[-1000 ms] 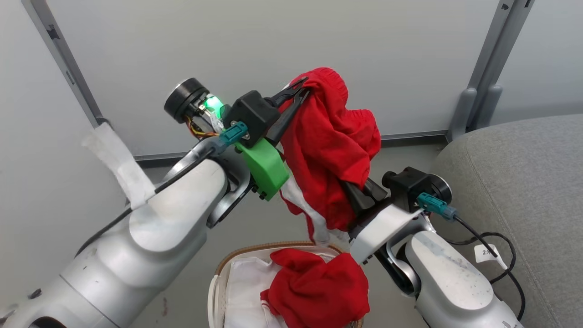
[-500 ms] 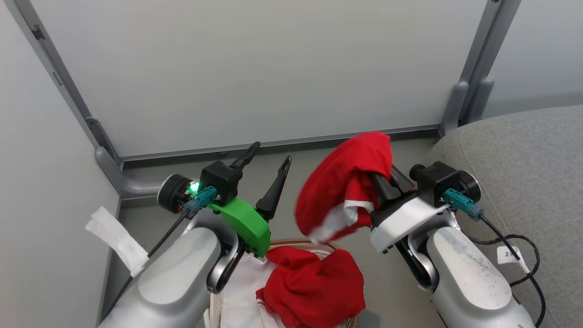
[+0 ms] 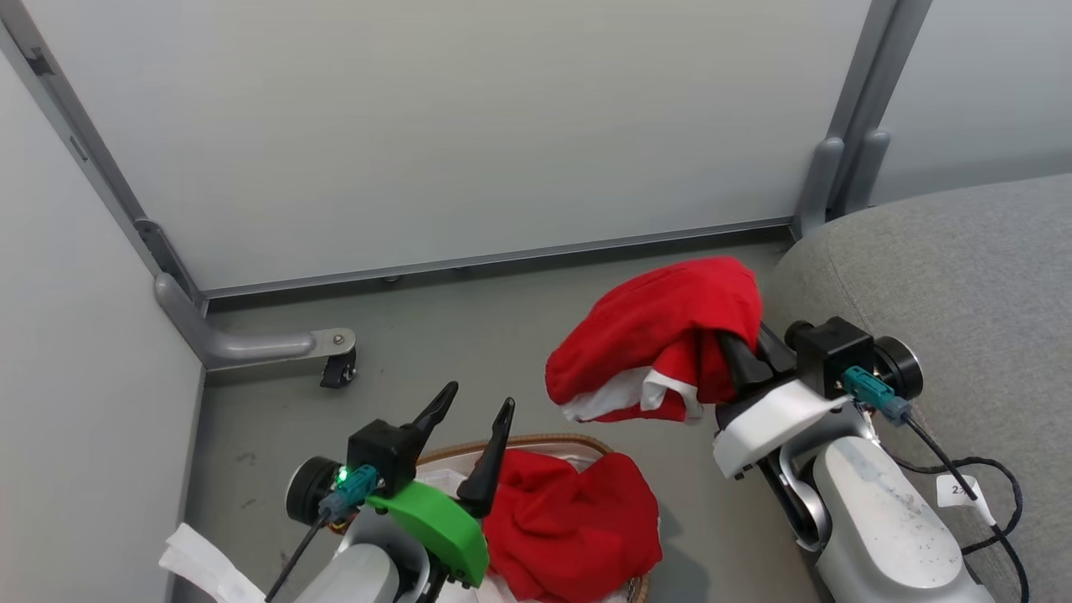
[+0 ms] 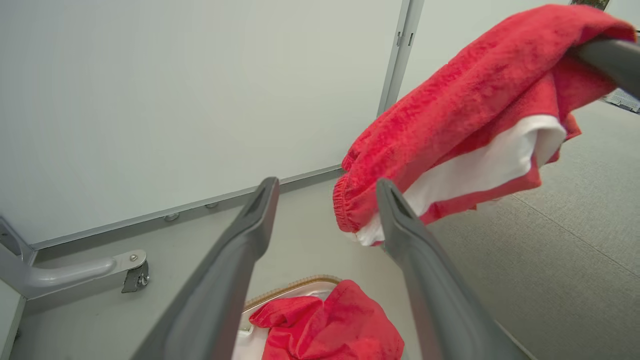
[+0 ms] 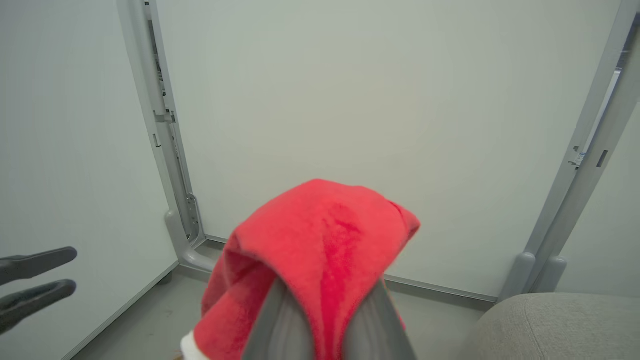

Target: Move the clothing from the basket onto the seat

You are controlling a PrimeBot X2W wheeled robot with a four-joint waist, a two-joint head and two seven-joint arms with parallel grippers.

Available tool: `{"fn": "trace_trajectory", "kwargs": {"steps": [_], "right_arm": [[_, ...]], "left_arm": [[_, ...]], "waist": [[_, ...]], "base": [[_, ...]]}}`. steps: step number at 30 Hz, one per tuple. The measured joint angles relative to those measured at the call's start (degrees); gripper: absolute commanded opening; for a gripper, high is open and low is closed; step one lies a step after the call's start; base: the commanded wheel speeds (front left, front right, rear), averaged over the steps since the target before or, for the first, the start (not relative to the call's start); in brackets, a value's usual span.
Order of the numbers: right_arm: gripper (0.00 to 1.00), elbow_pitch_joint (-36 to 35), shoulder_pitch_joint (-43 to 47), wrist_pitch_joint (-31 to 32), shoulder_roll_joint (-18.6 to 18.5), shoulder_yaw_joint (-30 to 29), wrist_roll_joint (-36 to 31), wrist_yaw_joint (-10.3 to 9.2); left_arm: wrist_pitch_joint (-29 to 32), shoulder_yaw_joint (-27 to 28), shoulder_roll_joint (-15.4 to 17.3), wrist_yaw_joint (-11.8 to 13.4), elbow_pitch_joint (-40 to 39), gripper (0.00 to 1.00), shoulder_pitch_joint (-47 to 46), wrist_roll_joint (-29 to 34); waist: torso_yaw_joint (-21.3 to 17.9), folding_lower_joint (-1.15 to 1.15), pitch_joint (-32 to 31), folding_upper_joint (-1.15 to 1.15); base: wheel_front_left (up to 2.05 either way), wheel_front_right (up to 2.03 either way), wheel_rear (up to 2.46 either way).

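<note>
A red garment with white trim [image 3: 662,335] hangs in the air, draped over my right gripper [image 3: 737,345], which is shut on it beside the grey seat's [image 3: 946,268] rounded corner. The right wrist view has the garment [image 5: 325,235] covering its fingers [image 5: 280,325]. My left gripper [image 3: 477,402] stands open with nothing in it, above the basket's brown rim [image 3: 536,440]. More red clothing [image 3: 569,528] lies bunched in the basket. In the left wrist view the open fingers [image 4: 260,200] point past the held garment [image 4: 465,110], with the basket clothing [image 4: 330,330] below.
White partition panels close off the back and left. A grey frame foot with a caster [image 3: 335,356] sits on the floor at the left, and grey posts [image 3: 846,167] rise by the seat. A black cable [image 3: 971,469] hangs beside my right arm.
My left gripper has opened, let go of the red garment and dropped toward the basket. My right gripper has carried the garment right, toward the seat. The head view has tilted down.
</note>
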Motion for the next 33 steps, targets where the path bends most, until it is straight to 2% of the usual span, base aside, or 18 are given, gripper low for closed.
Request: {"fn": "trace_trajectory", "kwargs": {"steps": [7,14,27,33], "right_arm": [[0.0,-0.9,0.0,0.0,0.0,-1.6,-1.2,0.0],[0.0,-0.8,-0.9,0.0,0.0,-2.8,-4.1,0.0],[0.0,-1.6,-2.8,0.0,-0.9,-8.0,-5.8,0.01],[0.0,-2.2,-3.7,0.0,-1.1,-11.1,-6.0,0.01]], "left_arm": [[0.0,4.1,-2.2,-1.1,-0.8,1.0,3.7,3.6],[0.0,6.3,-4.1,-2.3,-1.7,1.0,4.8,6.7],[0.0,6.0,-6.0,-3.1,-2.0,1.0,2.8,10.3],[0.0,5.1,-6.1,-3.4,-1.7,1.0,1.3,11.3]], "waist": [[-2.3,0.0,0.8,0.0],[-7.0,0.0,1.7,0.0],[-18.6,0.0,5.8,0.0],[-21.6,0.01,9.3,0.0]], "base": [[0.0,0.0,0.0],[0.0,0.0,0.0],[0.0,0.0,0.0],[0.0,0.0,0.0]]}}
